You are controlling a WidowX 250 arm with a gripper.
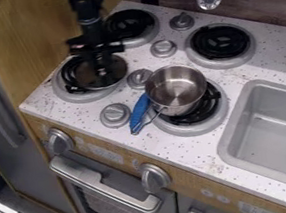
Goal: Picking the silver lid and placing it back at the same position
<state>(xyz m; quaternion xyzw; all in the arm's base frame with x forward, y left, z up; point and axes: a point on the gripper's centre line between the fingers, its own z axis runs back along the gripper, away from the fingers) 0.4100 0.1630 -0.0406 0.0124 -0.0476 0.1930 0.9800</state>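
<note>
Lid point(117, 68) sits at the front-left burner point(82, 95), close to the left edge of the worktop point(43, 96), shifted off the coil's middle toward the right. Whether it rests on the coil or is slightly up off it, can't tell. Gripper point(102, 70) is straight over the lid's middle, pointing down. Can't tell if it's clenched on the lid or released; too dark there.

Handling: lid should be light and stiff, won't bend or squash. Face looks smooth, so probably slippery at the rim, and the thin edge would be an awkward grab. Not very fragile if metal; more care if part of it is glass, can't tell which. Best hold is dead centre from above, where the handle ought to be. Off-centre grip would likely make it tip or swing.

Orientation: round disc, so no long axis across its face and no front end. Broad face is up, roughly level with the worktop; any small tilt is unclear. Its centre line runs upright, about in line with the gripper.
</note>
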